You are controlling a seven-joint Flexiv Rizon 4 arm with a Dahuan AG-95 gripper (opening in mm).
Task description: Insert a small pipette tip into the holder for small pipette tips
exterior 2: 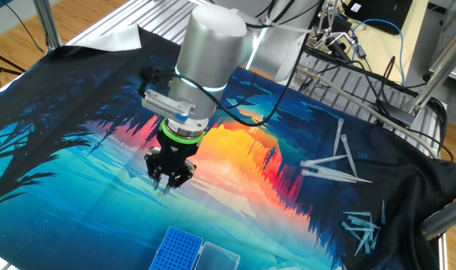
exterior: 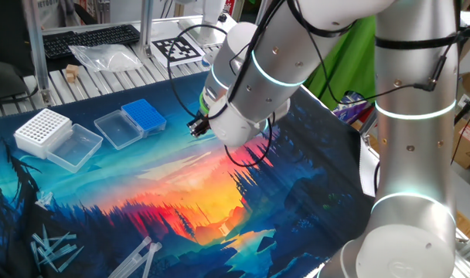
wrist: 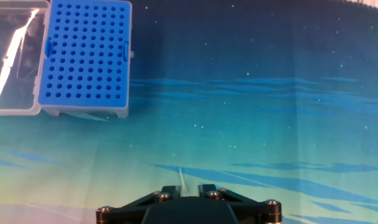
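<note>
The blue holder (exterior: 143, 116) for small tips lies on the printed mat with its clear lid (exterior: 117, 129) open beside it. It also shows in the other fixed view (exterior 2: 178, 251) and at the upper left of the hand view (wrist: 86, 59). Its grid of holes looks empty. My gripper (exterior: 196, 126) hangs above the mat, to the right of the holder. In the other fixed view the gripper (exterior 2: 168, 178) is a little behind the holder. In the hand view the fingers (wrist: 169, 189) are close together on a thin clear pipette tip (wrist: 181, 177) that points down at the mat.
A larger white rack (exterior: 42, 129) with its clear lid (exterior: 74, 147) stands left of the blue holder. Loose pipette tips lie on the mat, several small ones (exterior 2: 361, 225) and longer ones (exterior 2: 329, 169). A plastic bag (exterior: 103, 55) and a keyboard (exterior: 88, 38) lie behind the mat.
</note>
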